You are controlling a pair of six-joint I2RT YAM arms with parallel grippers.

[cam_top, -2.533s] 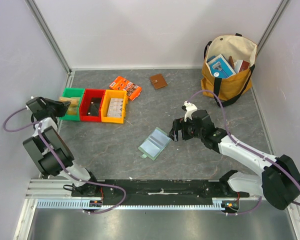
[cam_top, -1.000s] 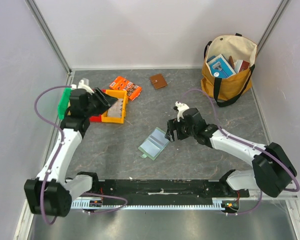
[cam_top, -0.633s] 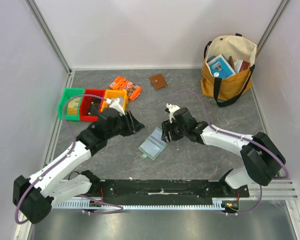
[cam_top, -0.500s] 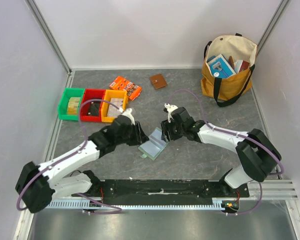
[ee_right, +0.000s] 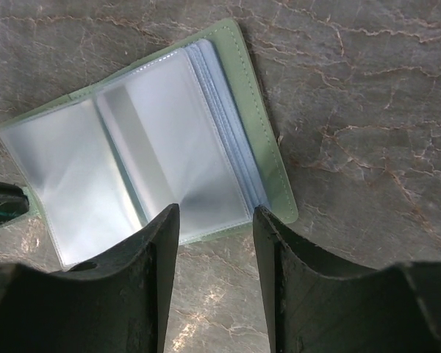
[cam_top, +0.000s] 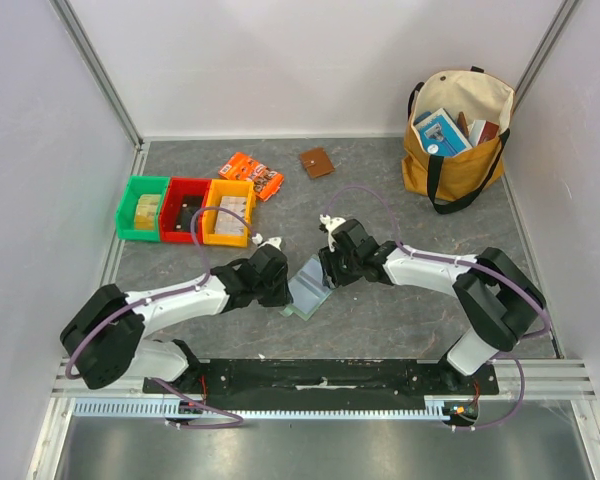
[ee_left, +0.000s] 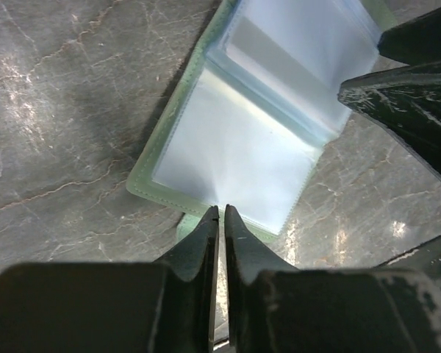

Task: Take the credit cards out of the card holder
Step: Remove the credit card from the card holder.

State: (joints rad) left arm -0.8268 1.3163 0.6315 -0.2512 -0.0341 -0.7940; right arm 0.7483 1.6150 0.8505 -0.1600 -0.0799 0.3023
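The card holder (cam_top: 308, 285) lies open on the grey table, pale green with clear sleeves (ee_left: 257, 118) (ee_right: 154, 154). No credit cards show in the sleeves, which reflect glare. My left gripper (cam_top: 281, 291) (ee_left: 221, 211) is at the holder's near-left edge by its small tab. Its jaws are pressed almost together, and nothing shows between them. My right gripper (cam_top: 326, 268) (ee_right: 212, 217) stands open at the opposite side. Its two fingers straddle the edge of the half with the stacked sleeves, just above the table.
Green (cam_top: 144, 208), red (cam_top: 185, 210) and yellow (cam_top: 228, 212) bins stand at the left. An orange printed packet (cam_top: 251, 174) and a brown square wallet (cam_top: 316, 162) lie further back. A yellow tote bag (cam_top: 458, 135) with books fills the back right corner.
My left arm swung from the bins down to the holder's left edge and its jaws closed. My right gripper slid left onto the holder's other edge and narrowed.
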